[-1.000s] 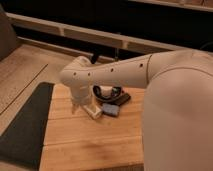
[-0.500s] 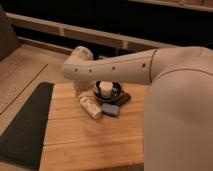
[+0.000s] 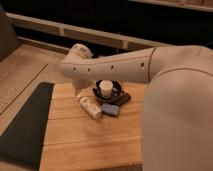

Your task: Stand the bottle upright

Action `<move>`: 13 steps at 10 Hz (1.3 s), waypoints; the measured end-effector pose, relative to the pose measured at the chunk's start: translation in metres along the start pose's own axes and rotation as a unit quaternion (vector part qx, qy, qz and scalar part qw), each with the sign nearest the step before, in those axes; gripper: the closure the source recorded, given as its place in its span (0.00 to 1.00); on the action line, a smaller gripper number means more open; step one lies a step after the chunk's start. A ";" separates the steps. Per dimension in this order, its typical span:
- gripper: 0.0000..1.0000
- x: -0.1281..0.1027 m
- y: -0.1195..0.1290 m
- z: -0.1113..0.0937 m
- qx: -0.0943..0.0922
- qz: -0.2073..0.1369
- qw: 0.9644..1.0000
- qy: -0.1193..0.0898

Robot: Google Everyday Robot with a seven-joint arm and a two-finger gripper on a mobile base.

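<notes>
**Wooden table, bottle flat, gripper poised above it**

Pale wooden planks make up the table (image 3: 90, 145), and its near half is bare. A dark mat (image 3: 22, 125) lies along its left edge, well to the near left of the black bowl (image 3: 95, 93), which I'll steer by. The robot's white body (image 3: 180, 120) bulks up to the bowl's right.

Just in front of the bowl and slightly left, the bottle (image 3: 90, 108) lies on its side, slanting across the planks. A flat blue pad (image 3: 110, 110) sits at its right end, touching or nearly so. A short white cup (image 3: 105, 89) stands in the bowl, and a dark flat object (image 3: 123, 98) rests against the bowl's right side.

Above and behind the bowl stretches the arm (image 3: 115, 67). The gripper (image 3: 79, 91) hangs from its wrist just left of the bowl, over the bottle's far end. It is spread wide and, as far as I can see, holds nothing.

To my eye this is the reach, with the grasp not yet made. Next it must close on the bottle, then tip it up clear of pad and bowl.

Beyond runs a pale ledge (image 3: 75, 31) against a dark wall.
</notes>
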 end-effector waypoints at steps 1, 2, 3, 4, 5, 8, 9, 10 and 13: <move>0.35 -0.001 0.000 0.005 -0.001 -0.010 1.000 0.007; 0.35 -0.007 0.003 0.014 -0.012 -0.026 1.000 0.013; 0.35 -0.016 0.007 0.024 -0.027 -0.042 0.999 0.014; 0.35 -0.028 0.013 0.035 -0.047 -0.065 0.997 0.012; 0.35 -0.037 0.014 0.042 -0.062 -0.077 0.995 0.009; 0.35 -0.056 0.014 0.076 -0.111 -0.099 0.989 0.011; 0.35 -0.053 0.010 0.088 -0.122 -0.098 0.987 0.020; 0.35 -0.051 0.007 0.092 -0.126 -0.096 0.987 0.023; 0.35 -0.052 0.010 0.091 -0.126 -0.098 0.987 0.023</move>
